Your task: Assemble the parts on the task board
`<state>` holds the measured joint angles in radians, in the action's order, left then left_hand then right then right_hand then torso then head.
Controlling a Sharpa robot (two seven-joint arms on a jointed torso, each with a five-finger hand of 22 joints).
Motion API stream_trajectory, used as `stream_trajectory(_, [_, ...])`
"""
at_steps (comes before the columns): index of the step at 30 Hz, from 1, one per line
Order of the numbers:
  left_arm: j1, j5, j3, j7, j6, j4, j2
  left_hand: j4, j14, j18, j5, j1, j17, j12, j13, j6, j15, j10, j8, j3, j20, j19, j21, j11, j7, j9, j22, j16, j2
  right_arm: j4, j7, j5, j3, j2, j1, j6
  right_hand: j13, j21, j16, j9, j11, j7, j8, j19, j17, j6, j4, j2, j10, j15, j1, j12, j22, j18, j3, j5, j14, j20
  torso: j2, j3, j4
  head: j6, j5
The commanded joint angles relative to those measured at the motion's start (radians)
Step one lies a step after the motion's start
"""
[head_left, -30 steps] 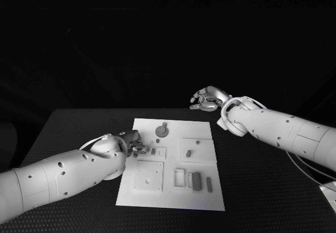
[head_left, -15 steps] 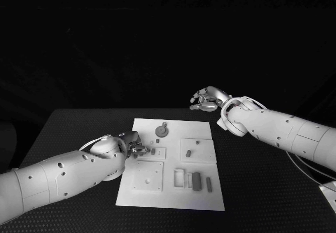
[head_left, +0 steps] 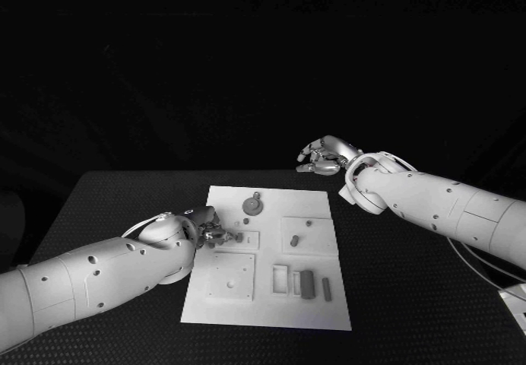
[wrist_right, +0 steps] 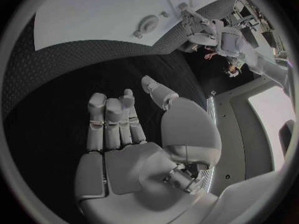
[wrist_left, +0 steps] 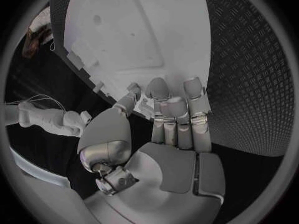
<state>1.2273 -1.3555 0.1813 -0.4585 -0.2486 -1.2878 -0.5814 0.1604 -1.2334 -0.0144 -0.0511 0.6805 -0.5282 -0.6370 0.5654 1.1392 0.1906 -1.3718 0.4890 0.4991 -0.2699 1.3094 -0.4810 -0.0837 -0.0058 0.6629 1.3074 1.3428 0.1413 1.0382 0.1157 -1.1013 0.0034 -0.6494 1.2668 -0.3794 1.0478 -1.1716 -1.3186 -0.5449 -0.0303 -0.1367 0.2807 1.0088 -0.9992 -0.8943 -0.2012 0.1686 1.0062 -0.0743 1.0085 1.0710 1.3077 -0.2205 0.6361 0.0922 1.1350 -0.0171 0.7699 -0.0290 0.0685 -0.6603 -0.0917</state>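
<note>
The board (head_left: 274, 251) lies flat in the middle of the worktop (head_left: 109, 205), its long side running away from the robot, so both arms can reach it; small parts sit on it, among them a round part (head_left: 253, 205) at the far end, a peg (head_left: 294, 241) in the right-hand square recess, and a bar (head_left: 307, 283) near the close end, probably laid out for picking one at a time; the left hand (head_left: 210, 230) is down at the board's left edge, fingers bunched at a small plate there, most likely seating or pinching a part, but whether it grips anything I cannot tell, since its own fingers cover the spot in both views; the right hand (head_left: 327, 156) hangs beyond the board's far right corner, fingers loosely apart and holding nothing, seemingly waiting.
</note>
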Motion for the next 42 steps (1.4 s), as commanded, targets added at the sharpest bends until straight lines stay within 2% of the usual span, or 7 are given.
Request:
stream_trajectory(1, [-0.005, 0.064, 0.002, 0.022, -0.042, 0.004, -0.002, 0.013, 0.021, -0.003, 0.003, -0.012, 0.008, 0.013, -0.004, -0.069, -0.01, 0.028, -0.017, -0.017, 0.0, -0.023, 0.016, 0.01, 0.04, -0.002, 0.01, -0.016, 0.002, 0.0, 0.01, -0.002, 0.0, 0.001, -0.001, 0.01, -0.001, 0.006, -0.001, -0.001, -0.002, -0.007, -0.004, 0.0, 0.001, 0.001, 0.004, 0.001, -0.005, 0.0, -0.008, 0.005, 0.006, -0.041, 0.001, 0.002, -0.007, -0.002, 0.0, 0.0002, -0.0002, 0.0, -0.001])
stream_trajectory(9, [-0.005, 0.202, -0.004, 0.072, -0.088, 0.008, -0.004, 0.023, 0.033, -0.026, 0.003, -0.017, 0.01, 0.055, -0.019, -0.235, -0.058, 0.113, -0.092, -0.024, 0.033, -0.029, 0.033, 0.062, 0.098, -0.03, 0.008, -0.012, 0.017, -0.001, 0.01, -0.002, 0.0, 0.002, -0.002, 0.01, -0.001, 0.007, -0.001, -0.002, -0.002, -0.007, -0.004, 0.0, 0.001, 0.001, 0.005, 0.001, -0.005, 0.0, -0.008, 0.005, 0.006, -0.041, 0.001, 0.002, -0.007, -0.002, 0.0, 0.0002, -0.0002, 0.002, -0.003])
stream_trajectory(20, [-0.004, 0.256, -0.033, 0.092, -0.114, 0.02, -0.004, 0.022, 0.048, -0.051, 0.002, -0.028, 0.009, 0.092, -0.038, -0.292, -0.083, 0.16, -0.109, -0.028, 0.06, -0.036, 0.042, 0.088, 0.123, -0.04, 0.011, -0.009, 0.02, -0.001, 0.01, -0.001, 0.0, 0.003, -0.003, 0.011, -0.002, 0.007, -0.001, -0.002, -0.002, -0.007, -0.004, 0.0, 0.001, 0.001, 0.005, 0.001, -0.005, 0.0, -0.008, 0.006, 0.006, -0.041, 0.001, 0.002, -0.007, -0.002, 0.0, 0.0002, -0.0001, 0.004, -0.004])
stream_trajectory(26, [-0.003, 0.266, -0.046, 0.12, -0.129, 0.041, -0.001, 0.039, 0.056, -0.057, 0.002, -0.006, 0.011, 0.099, -0.042, -0.298, -0.088, 0.171, -0.105, -0.021, 0.068, -0.043, 0.047, 0.093, 0.128, -0.04, 0.014, -0.012, -0.011, -0.001, 0.01, -0.001, 0.0, 0.002, -0.003, 0.011, -0.002, 0.007, -0.001, -0.002, -0.002, -0.007, -0.004, 0.0, 0.001, 0.001, 0.005, 0.001, -0.005, 0.0, -0.008, 0.006, 0.006, -0.041, 0.001, 0.002, -0.007, -0.002, 0.0, 0.0002, 0.0004, 0.008, -0.004])
stream_trajectory(31, [-0.001, 0.29, -0.047, 0.194, -0.136, 0.068, 0.015, 0.121, 0.112, -0.046, -0.005, 0.133, 0.029, 0.133, -0.061, -0.288, -0.105, 0.229, -0.09, 0.031, 0.089, -0.1, 0.08, 0.109, 0.14, -0.041, 0.009, -0.048, -0.099, -0.002, 0.01, -0.001, 0.0, 0.004, -0.003, 0.011, -0.002, 0.007, -0.001, -0.002, -0.002, -0.007, -0.005, 0.0, 0.001, 0.002, 0.005, 0.001, -0.005, 0.0, -0.008, 0.006, 0.006, -0.041, 0.001, 0.002, -0.007, -0.002, 0.0, -0.0001, 0.0, 0.012, -0.004])
stream_trajectory(38, [0.005, 0.22, -0.048, 0.331, -0.118, 0.118, 0.049, 0.129, 0.21, -0.018, -0.004, 0.386, 0.072, 0.224, -0.133, -0.261, -0.145, 0.293, -0.105, 0.114, 0.128, -0.195, 0.164, 0.149, 0.157, -0.079, -0.012, -0.117, -0.058, -0.008, 0.011, 0.0, 0.0, 0.008, -0.004, 0.012, -0.002, 0.007, -0.001, -0.002, -0.002, -0.007, -0.005, 0.0, 0.001, 0.002, 0.005, 0.001, -0.005, 0.0, -0.008, 0.006, 0.006, -0.041, 0.002, 0.002, -0.008, -0.002, 0.0, 0.0004, -0.0004, 0.016, -0.002])
stream_trajectory(42, [0.008, 0.139, -0.049, 0.366, -0.118, 0.141, 0.069, 0.131, 0.255, -0.008, -0.004, 0.439, 0.097, 0.279, -0.173, -0.244, -0.165, 0.294, -0.126, 0.105, 0.145, -0.239, 0.214, 0.165, 0.148, -0.099, -0.031, -0.165, -0.035, -0.011, 0.012, 0.0, 0.0, 0.01, -0.004, 0.012, -0.002, 0.007, -0.001, -0.002, -0.002, -0.007, -0.005, 0.0, 0.001, 0.003, 0.005, 0.001, -0.005, 0.0, -0.008, 0.006, 0.006, -0.041, 0.002, 0.002, -0.008, -0.002, 0.001, 0.0006, -0.0007, 0.018, -0.003])
